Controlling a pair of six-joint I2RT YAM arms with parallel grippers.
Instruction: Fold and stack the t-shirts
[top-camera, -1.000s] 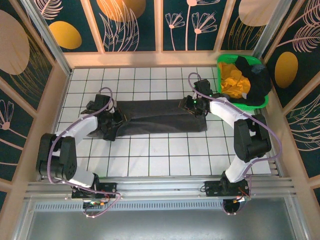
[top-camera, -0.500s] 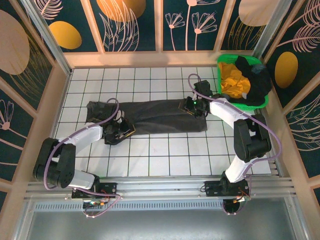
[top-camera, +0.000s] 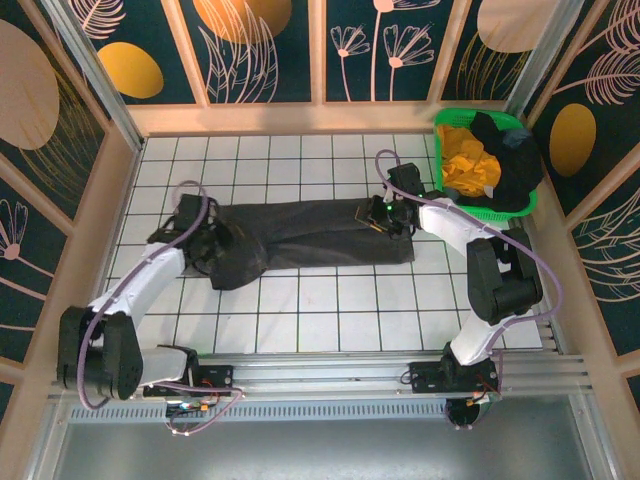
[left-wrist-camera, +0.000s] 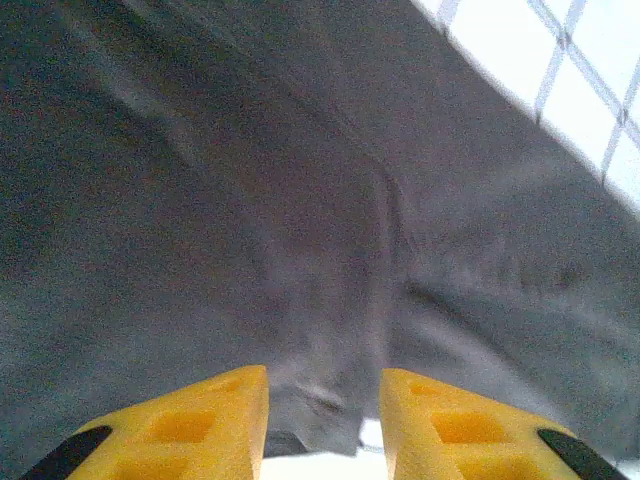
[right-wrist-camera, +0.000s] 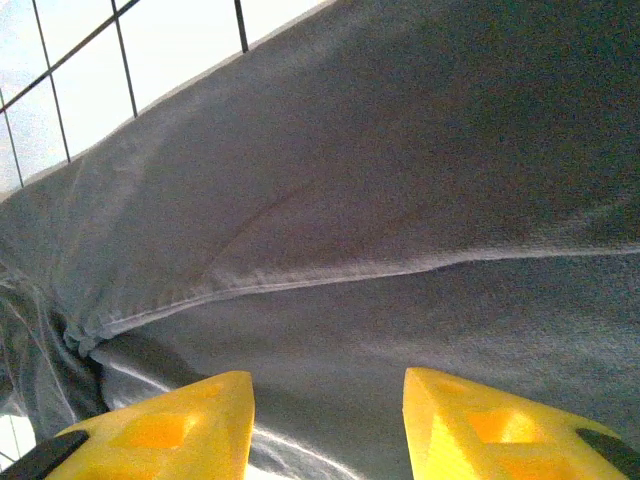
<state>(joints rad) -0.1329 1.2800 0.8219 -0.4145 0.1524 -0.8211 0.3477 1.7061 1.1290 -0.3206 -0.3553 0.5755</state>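
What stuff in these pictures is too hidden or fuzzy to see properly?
1. Top view: the left gripper covers the left end of the charcoal t-shirt.
2. Top view: the bunched t-shirts in the green basket are too tangled to count.
3. Left wrist view: the charcoal t-shirt is blurred, so its seams are unclear.
4. Right wrist view: the bottom edge cuts off the right gripper.

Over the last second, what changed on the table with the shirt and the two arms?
The left hand swung toward the near edge of the charcoal-black cloth t-shirt, then back above its left end. The right hand stayed above the shirt's right end, and the green plastic mesh basket did not move.
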